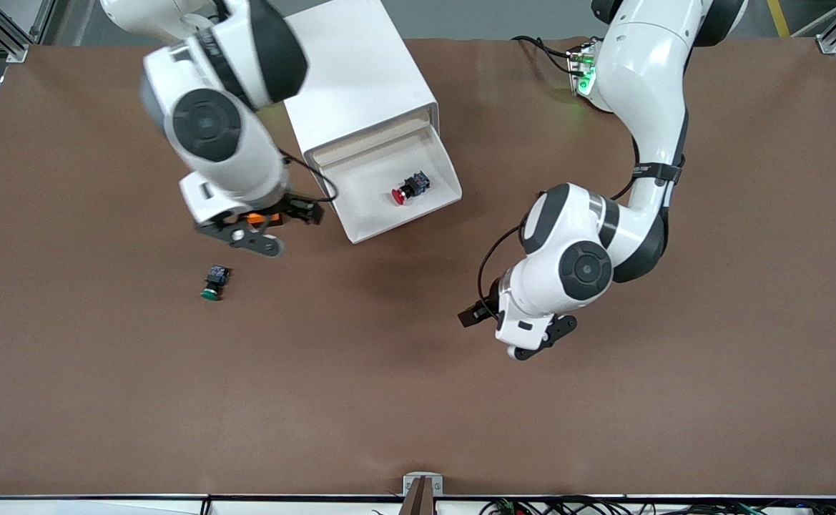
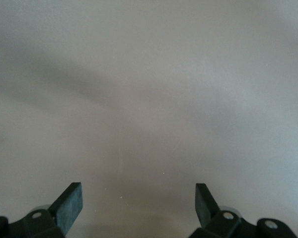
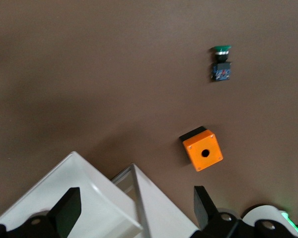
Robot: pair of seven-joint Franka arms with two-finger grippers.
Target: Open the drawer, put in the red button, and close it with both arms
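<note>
red button [image 1: 409, 188] sits inside the open drawer [image 1: 438, 166], lying on its side on the white tray floor, red cap toward the front lip. so the put step looks done, close step left. drawer is pulled well out of the white cabinet [image 1: 357, 86], top one of the stack by the look of it.

handling guess: tray is light, stiff plastic, smooth walls, prob slides easy. no grip needed, just push flat on the front lip w/ both end effectors, spread apart so it doesn't skew. button is loose in there, could roll if shoved hard.

right end effector [image 1: 272, 227] hangs over the counter [image 1: 418, 400] just beside the drawer's side wall, fingers apart, nothing held. an orange box [image 3: 202, 148] w/ a hole sits under it on the counter; green button [image 1: 214, 282] lies nearer the front camera, toward the right arm's end.

left end effector [image 1: 514, 325] is over bare counter, well apart from the drawer, fingers [image 2: 69, 206] spread wide, empty.
</note>
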